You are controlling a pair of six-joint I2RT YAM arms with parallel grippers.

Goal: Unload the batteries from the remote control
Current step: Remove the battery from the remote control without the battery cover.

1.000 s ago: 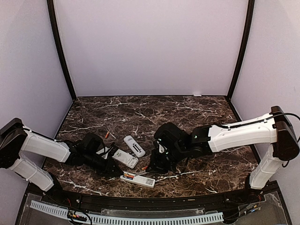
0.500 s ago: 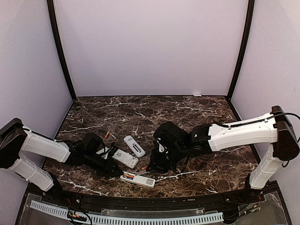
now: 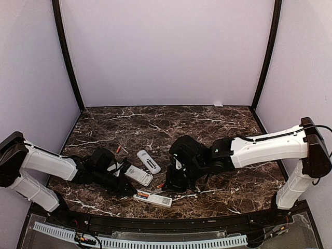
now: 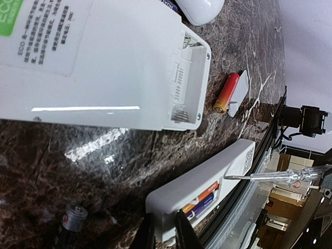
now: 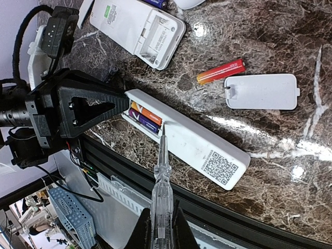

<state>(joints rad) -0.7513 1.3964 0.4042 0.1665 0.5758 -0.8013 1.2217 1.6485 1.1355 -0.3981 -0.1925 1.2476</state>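
Orange and purple batteries (image 5: 145,118) lie side by side in the open bay of the white remote control (image 5: 192,142), near the front edge of the surface (image 5: 280,31). A QR code (image 5: 221,167) marks its back. The left fingers (image 4: 184,233) pinch its end; the right fingers (image 5: 180,236) clamp a clear screwdriver (image 5: 162,192). The neighbouring remote (image 4: 104,62) reads "ECO".

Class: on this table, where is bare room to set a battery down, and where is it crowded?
Free: the back strip of the table, from rear wall to the farthest remote; also the near-right corner, this side of the right arm. Crowded: front centre, where remotes, a loose battery and cover lie.
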